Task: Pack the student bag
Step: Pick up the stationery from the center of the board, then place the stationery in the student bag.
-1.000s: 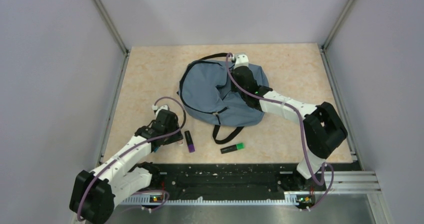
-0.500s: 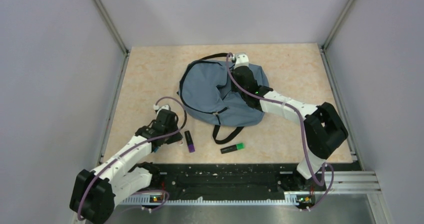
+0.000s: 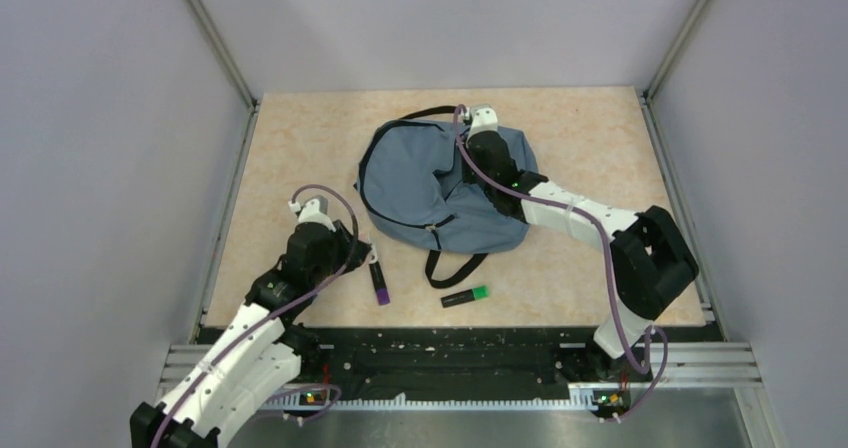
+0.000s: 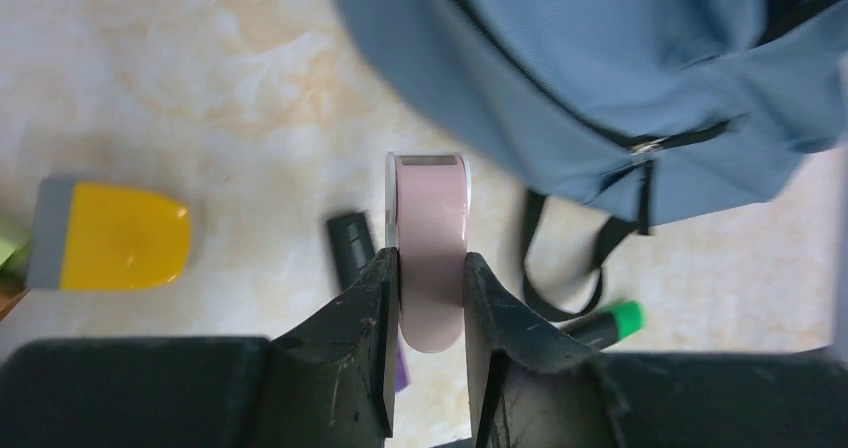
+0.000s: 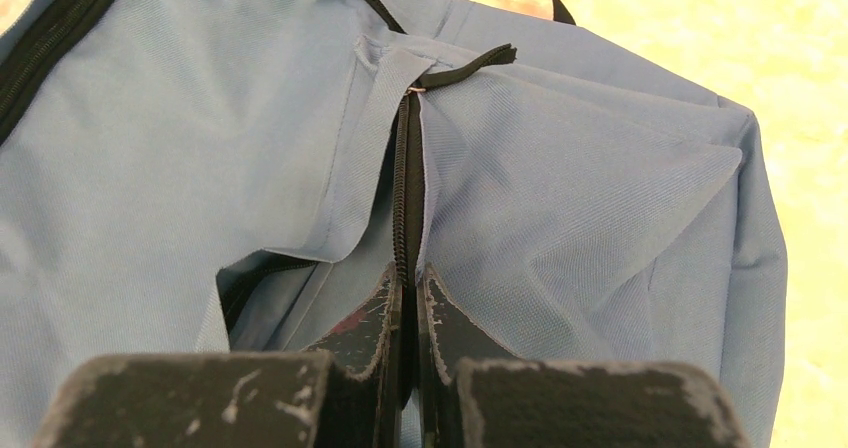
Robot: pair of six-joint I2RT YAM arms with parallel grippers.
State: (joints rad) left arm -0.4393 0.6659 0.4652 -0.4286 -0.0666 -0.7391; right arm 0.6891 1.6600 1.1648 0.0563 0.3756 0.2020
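The student bag (image 3: 430,183) lies slumped at the middle of the table, slate-blue with black zippers and straps. My right gripper (image 3: 468,166) sits on top of it, shut on the bag's black zipper edge (image 5: 405,198); its fingertips (image 5: 385,303) pinch the seam, and a dark opening gapes just to their left. My left gripper (image 3: 358,258) hangs over the table in front and to the left of the bag, shut on a pink rounded block (image 4: 432,238). The block is held upright above the table, and the bag (image 4: 600,58) lies beyond it.
A black marker with a purple cap (image 3: 379,282) lies below my left gripper. A black marker with a green cap (image 3: 465,295) lies near the front edge beside the bag's strap loop (image 3: 452,268). A yellow and grey object (image 4: 110,236) rests left of the gripper. Walls enclose three sides.
My left jaws narrowed onto the pink block, and the left arm rose and drew back a little with it. The right arm stayed on the bag.
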